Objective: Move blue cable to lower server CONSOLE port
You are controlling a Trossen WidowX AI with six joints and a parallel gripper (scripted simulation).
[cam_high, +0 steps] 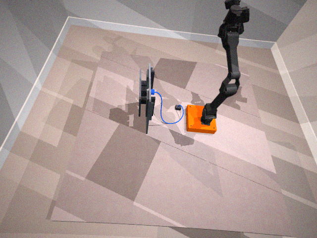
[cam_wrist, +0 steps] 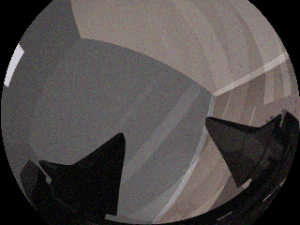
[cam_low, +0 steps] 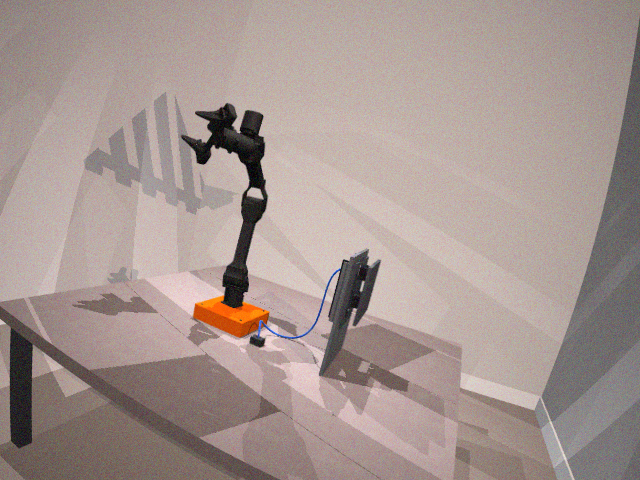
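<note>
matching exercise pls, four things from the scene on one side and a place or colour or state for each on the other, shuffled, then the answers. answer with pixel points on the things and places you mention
1. gripper (cam_high: 232,2) (cam_low: 189,125) (cam_wrist: 167,130)
2. robot base (cam_high: 191,127) (cam_low: 219,319)
3. cable (cam_high: 161,108) (cam_low: 316,322)
4. small block (cam_high: 178,107) (cam_low: 256,341)

A. blue
B. black, on the table (cam_high: 123,163) (cam_low: 170,392) at the cable's end
C. open, fingers apart
D. orange

1-C
2-D
3-A
4-B

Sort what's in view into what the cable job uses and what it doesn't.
Part of the job:
- blue cable, one end at the upright rack panel
- rack panel
- gripper, open

No direct part in it:
- small black block at the cable's other end
- orange base, merely supporting the arm
</note>
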